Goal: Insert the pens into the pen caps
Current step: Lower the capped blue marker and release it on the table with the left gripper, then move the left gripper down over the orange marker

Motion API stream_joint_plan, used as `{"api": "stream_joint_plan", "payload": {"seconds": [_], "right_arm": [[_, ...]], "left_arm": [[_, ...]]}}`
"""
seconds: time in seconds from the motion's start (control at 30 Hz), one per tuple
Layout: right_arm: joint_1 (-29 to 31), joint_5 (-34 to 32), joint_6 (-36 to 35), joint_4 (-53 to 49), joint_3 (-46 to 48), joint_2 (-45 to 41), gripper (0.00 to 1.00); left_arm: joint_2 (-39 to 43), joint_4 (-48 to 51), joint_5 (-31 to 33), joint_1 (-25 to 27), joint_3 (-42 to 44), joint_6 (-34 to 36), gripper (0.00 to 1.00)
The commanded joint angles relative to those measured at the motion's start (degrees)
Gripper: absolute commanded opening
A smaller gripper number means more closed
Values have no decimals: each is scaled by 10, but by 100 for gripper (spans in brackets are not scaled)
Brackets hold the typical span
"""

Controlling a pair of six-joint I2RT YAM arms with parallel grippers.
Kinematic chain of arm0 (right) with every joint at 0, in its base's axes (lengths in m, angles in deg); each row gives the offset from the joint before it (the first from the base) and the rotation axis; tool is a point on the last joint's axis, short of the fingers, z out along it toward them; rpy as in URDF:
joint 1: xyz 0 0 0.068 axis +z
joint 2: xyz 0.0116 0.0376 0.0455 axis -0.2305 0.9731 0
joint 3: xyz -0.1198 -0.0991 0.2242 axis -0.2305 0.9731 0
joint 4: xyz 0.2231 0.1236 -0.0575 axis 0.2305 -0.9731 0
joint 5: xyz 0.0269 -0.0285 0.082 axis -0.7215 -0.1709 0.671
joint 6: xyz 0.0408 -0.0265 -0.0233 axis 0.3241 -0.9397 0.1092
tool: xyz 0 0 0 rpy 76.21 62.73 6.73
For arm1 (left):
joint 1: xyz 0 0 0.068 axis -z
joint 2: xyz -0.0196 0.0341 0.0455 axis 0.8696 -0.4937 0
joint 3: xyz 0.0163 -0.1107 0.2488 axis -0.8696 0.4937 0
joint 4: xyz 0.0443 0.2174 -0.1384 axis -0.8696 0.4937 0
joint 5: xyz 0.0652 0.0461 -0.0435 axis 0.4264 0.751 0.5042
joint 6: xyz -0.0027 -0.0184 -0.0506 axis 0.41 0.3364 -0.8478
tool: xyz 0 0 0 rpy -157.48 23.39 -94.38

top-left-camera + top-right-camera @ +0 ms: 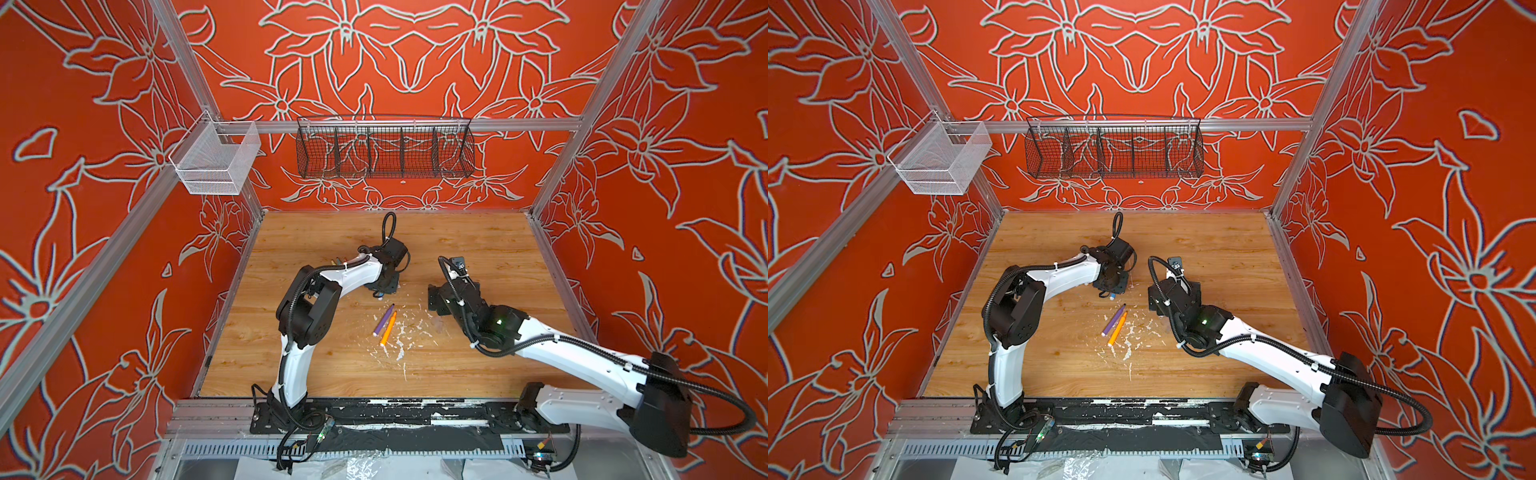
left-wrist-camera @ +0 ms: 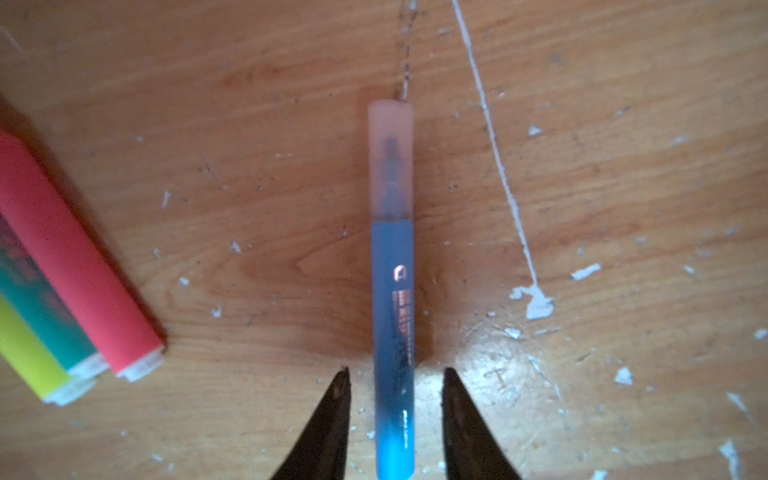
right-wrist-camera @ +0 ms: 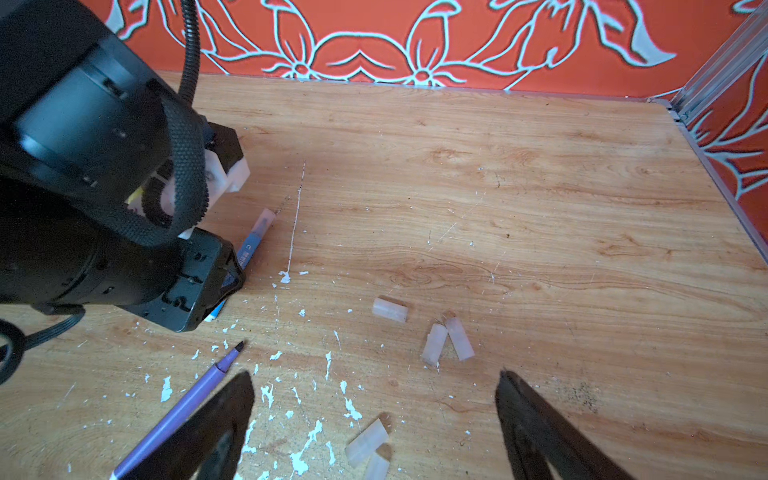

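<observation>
While hovering high over counter [image 1: 478, 241], spreads right pincer [image 3: 374, 374] wide above loose caps [image 3: 389, 309], to right of uncapped purple pen [image 3: 195, 391]. Farther back, straddles capped blue pen [image 2: 392, 332] with left pincer [image 2: 397, 370] released, pen flat on counter.

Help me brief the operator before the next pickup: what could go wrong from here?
1. The capped blue pen lies between the left gripper's open jaws with little gap; pulling away could roll it.
2. Two loose caps lie touching ahead of the open right gripper; a grasp might catch both.
3. The uncapped purple pen lies near the left gripper and could get knocked.
</observation>
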Motion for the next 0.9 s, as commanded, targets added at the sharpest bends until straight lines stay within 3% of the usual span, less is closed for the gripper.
{"api": "stream_joint_plan", "payload": {"seconds": [0.0, 0.13, 0.3, 0.37, 0.47, 0.6, 0.8, 0.87], "right_arm": [[-3, -13, 3, -7, -10, -15, 92], [-4, -19, 0, -7, -6, -30, 93], [-4, -19, -2, 0, 5, -46, 92], [-4, -30, -1, 1, 10, -48, 92], [-5, -21, 1, 12, 17, -46, 93], [-5, -10, 5, 9, 11, -32, 92], [-5, 2, 9, 9, 0, -10, 91], [-5, 7, 13, 1, -5, -4, 91]], "left_arm": [[113, -35, 37, 0, 63, -5, 50], [271, -90, 73, 3, 187, -22, 56], [454, -197, 65, 44, 362, -1, 58], [490, -248, 30, 61, 419, 10, 49], [494, -245, -45, 73, 448, 14, 41], [462, -225, -79, 93, 467, 15, 39], [319, -161, -110, 96, 371, 31, 33], [265, -123, -86, 109, 327, 33, 32]]}}
